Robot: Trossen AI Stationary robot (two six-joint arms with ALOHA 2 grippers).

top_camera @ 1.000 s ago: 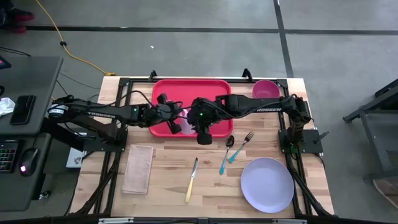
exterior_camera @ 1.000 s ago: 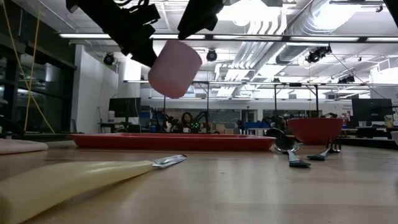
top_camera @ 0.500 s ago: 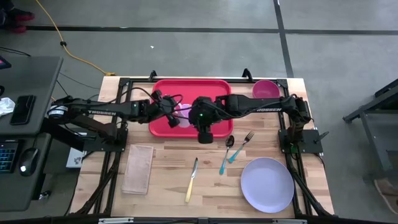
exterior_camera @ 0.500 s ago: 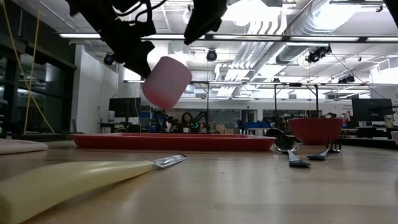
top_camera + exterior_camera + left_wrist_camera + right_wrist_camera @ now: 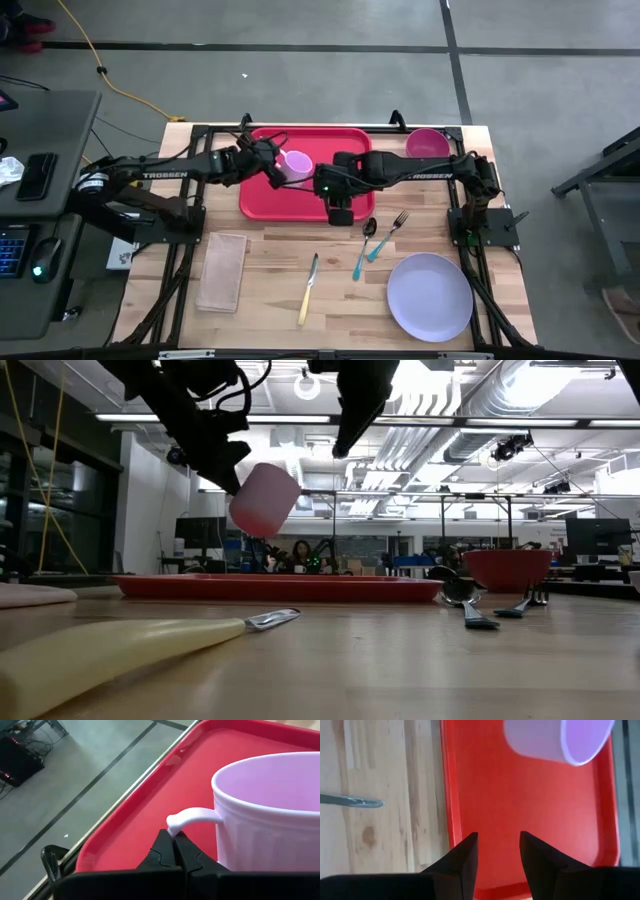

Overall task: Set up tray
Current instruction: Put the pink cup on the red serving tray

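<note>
A lavender mug (image 5: 297, 164) hangs in the air over the red tray (image 5: 350, 145), tilted, with its mouth showing from above. My left gripper (image 5: 272, 168) is beside it on the left and shut on its handle. In the low view the mug (image 5: 264, 500) is clear above the tray (image 5: 280, 588). My right gripper (image 5: 340, 212) is open over the tray's near rim, to the right of the mug and apart from it. The right wrist view shows its fingers spread over the red tray (image 5: 485, 795), with the mug (image 5: 555, 740) farther off. My left gripper pinches the mug's thin curved handle (image 5: 190, 816) between its two fingertips (image 5: 164, 851). It comes from the table's left and slants down. The mug is lifted clear of the tray, tilted, with its body (image 5: 270, 820) on the far side of the fingers.
A maroon bowl (image 5: 428, 142) stands at the table's far right, beside the tray. Near the table's front lie a round lavender plate (image 5: 430, 296), a fork (image 5: 390, 233), a spoon (image 5: 364, 245), a yellow-handled knife (image 5: 308, 290) and a folded tan napkin (image 5: 222, 272).
My left gripper has carried the mug from the tray's near rim toward the far edge, out over the tray's middle, still shut on the handle. My right gripper has drawn away from the mug toward the table's right.
</note>
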